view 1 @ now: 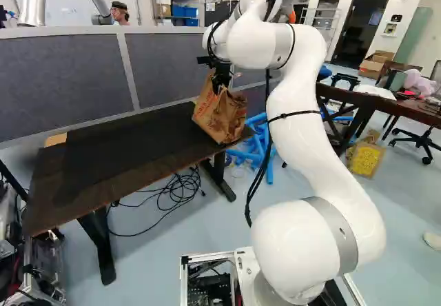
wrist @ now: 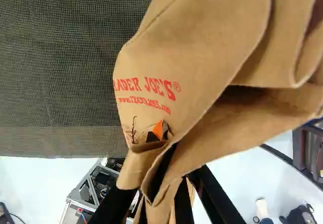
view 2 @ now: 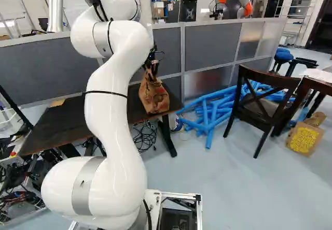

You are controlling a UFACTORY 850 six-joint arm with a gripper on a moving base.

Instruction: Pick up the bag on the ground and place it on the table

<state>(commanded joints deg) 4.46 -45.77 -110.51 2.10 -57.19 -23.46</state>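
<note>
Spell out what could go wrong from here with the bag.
The bag is at the table's end, close to the edge; let go there, it might tip or slide to the floor.

An orange pad shows through an opening in the bag's paper, so the gripper could snag or tear it on release.

The paper is bunched at the gripper, so the bag may swing or settle crookedly.

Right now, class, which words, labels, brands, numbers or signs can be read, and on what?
"TRADER JOE'S®": red, on the paper bag.
"WWW.TRADERJOES.COM": beneath it, same bag.
Fainter print below that: too small to read.
Brown package with yellow patch, on the floor: any print too blurred.
</note>
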